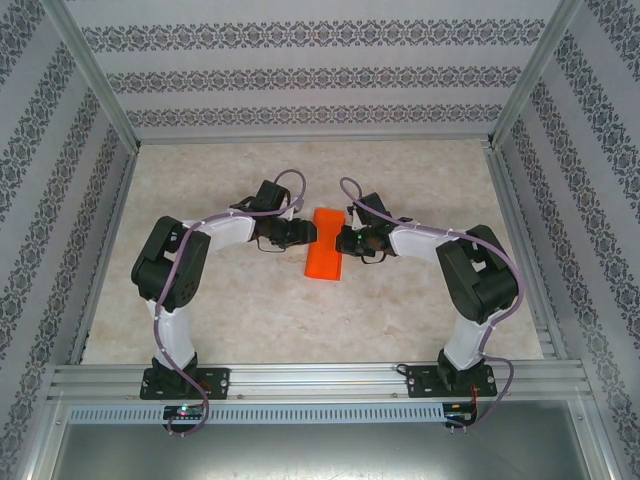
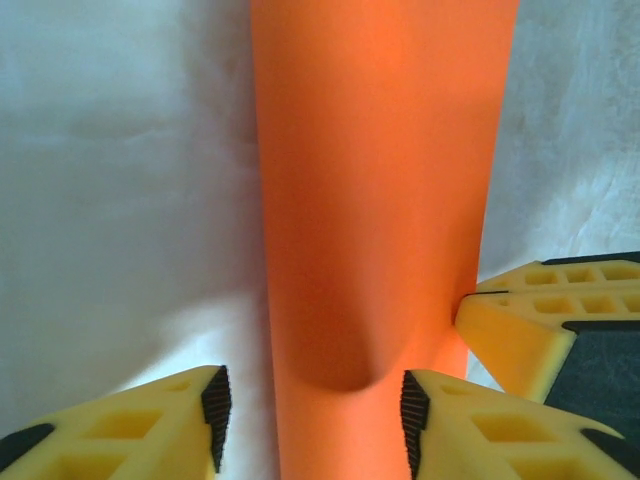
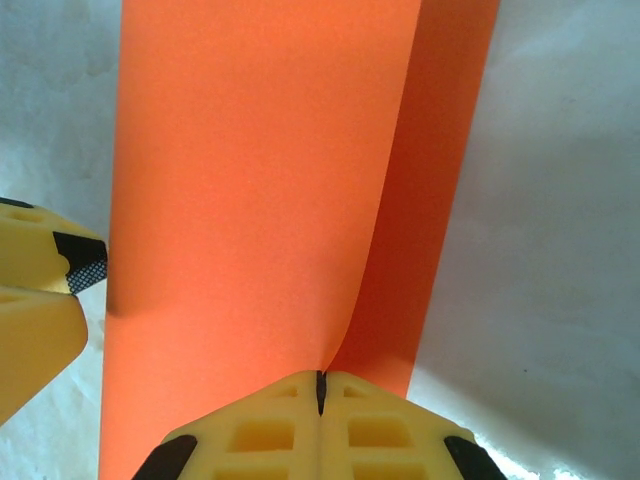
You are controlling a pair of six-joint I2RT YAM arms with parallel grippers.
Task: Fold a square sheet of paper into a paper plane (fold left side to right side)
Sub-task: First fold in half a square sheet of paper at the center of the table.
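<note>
three patterned walls (image 1: 300,75), marbled tabletop (image 1: 250,320), orange paper (image 1: 326,245)

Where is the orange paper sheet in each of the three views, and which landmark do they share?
Top external: orange sheet at the table's centre, between both grippers.
Left wrist: upright middle band, between the left gripper's open fingers.
Right wrist: broad central band, upper layer pinched.
Shared landmark: the right gripper, shut on the sheet's edge.

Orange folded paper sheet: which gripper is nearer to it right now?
Right. The right gripper has its jaws shut on the lifted edge of the orange folded paper sheet. The left gripper is on the opposite side, jaws open astride the sheet; contact unclear.
</note>
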